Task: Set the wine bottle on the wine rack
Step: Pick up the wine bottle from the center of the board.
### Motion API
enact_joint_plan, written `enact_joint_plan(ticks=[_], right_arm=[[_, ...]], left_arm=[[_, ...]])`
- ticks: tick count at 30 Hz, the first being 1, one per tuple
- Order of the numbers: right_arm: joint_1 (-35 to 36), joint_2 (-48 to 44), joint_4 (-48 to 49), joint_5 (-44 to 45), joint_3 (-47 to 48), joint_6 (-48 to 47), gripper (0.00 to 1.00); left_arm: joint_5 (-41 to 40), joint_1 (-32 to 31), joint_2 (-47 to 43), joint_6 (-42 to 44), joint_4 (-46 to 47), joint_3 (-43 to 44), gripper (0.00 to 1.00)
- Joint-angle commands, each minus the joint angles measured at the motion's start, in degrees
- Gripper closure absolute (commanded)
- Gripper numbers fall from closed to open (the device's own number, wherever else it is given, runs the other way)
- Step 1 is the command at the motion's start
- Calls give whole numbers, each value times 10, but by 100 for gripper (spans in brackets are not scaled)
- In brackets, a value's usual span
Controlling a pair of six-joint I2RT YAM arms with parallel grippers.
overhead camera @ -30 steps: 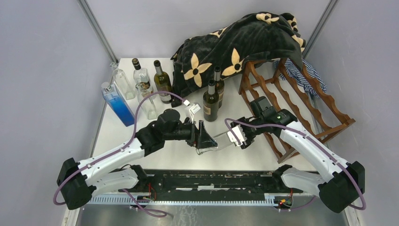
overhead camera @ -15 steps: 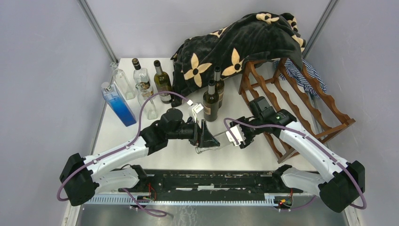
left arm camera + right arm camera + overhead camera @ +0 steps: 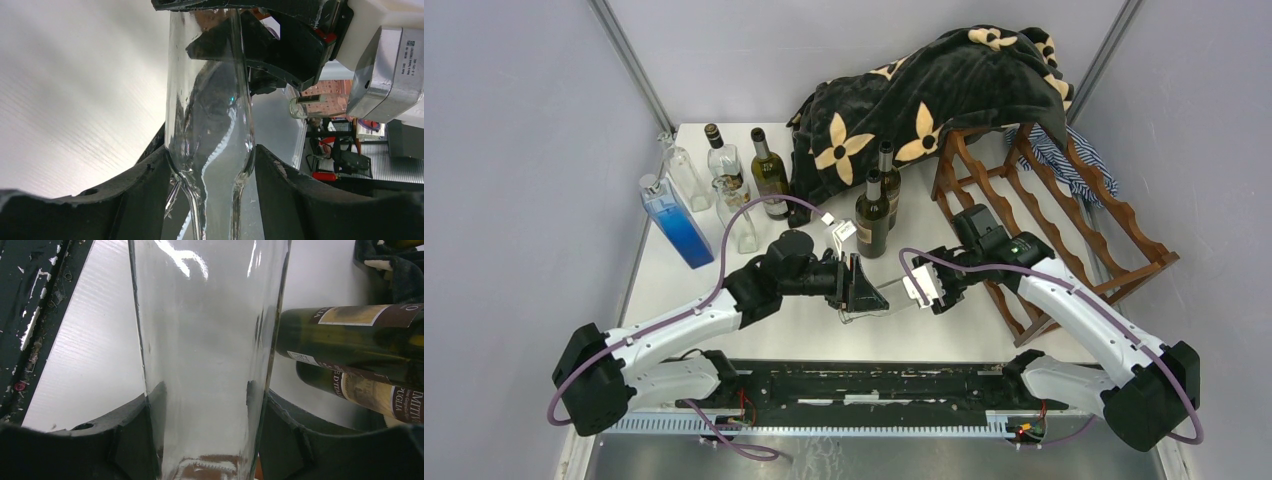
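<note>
A clear glass wine bottle (image 3: 887, 301) hangs level above the table's near middle, held between both grippers. My left gripper (image 3: 861, 288) is shut on its shoulder, where the body narrows to the neck; in the left wrist view both fingers press the glass (image 3: 210, 100) around the gripper (image 3: 210, 162). My right gripper (image 3: 926, 291) is shut on the bottle's body near its base; in the right wrist view the bottle (image 3: 205, 325) fills the gap of the gripper (image 3: 205, 407). The dark reddish-brown wine rack (image 3: 1064, 205) stands at the right, behind my right arm.
Two dark green bottles (image 3: 873, 215) stand just behind the held bottle and show in the right wrist view (image 3: 350, 325). A blue bottle (image 3: 674, 222) and several clear and green bottles (image 3: 770, 175) stand at back left. A black flowered blanket (image 3: 924, 90) drapes over the rack's back.
My left gripper has just closed on the bottle's neck end, and the bottle's tilt looks about the same. My right gripper has barely moved.
</note>
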Motion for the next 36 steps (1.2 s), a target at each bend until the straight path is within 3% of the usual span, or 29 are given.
enact_joint_plan(ticks=[1, 4, 6, 10, 12, 16, 17, 21, 24, 30, 36], right_arm=[[2, -7, 44, -20, 28, 16, 98], [1, -9, 46, -15, 25, 17, 98], [2, -10, 46, -15, 24, 18, 98], [1, -11, 48, -17, 22, 19, 97], [2, -10, 47, -18, 22, 20, 96], [2, -10, 47, -20, 21, 21, 95], [1, -10, 47, -21, 21, 21, 95], [2, -13, 45, -20, 20, 19, 96], [2, -18, 45, -16, 16, 16, 97], [2, -25, 47, -18, 11, 12, 97], [2, -26, 44, -21, 11, 10, 97]], left_arm=[[29, -2, 2, -9, 31, 3, 40], [35, -2, 0, -6, 32, 2, 51], [38, -1, 0, -4, 32, 2, 71], [41, -2, -2, -6, 45, -5, 93], [42, -1, -2, -8, 51, -7, 98], [47, -2, 0, -16, 63, -12, 98], [46, -2, 2, -18, 64, -12, 96], [35, -2, 1, -25, 50, -12, 43], [25, 0, -24, -16, 11, -10, 25], [21, 10, -77, 38, -103, 5, 21], [29, 17, -93, 52, -130, -2, 32]])
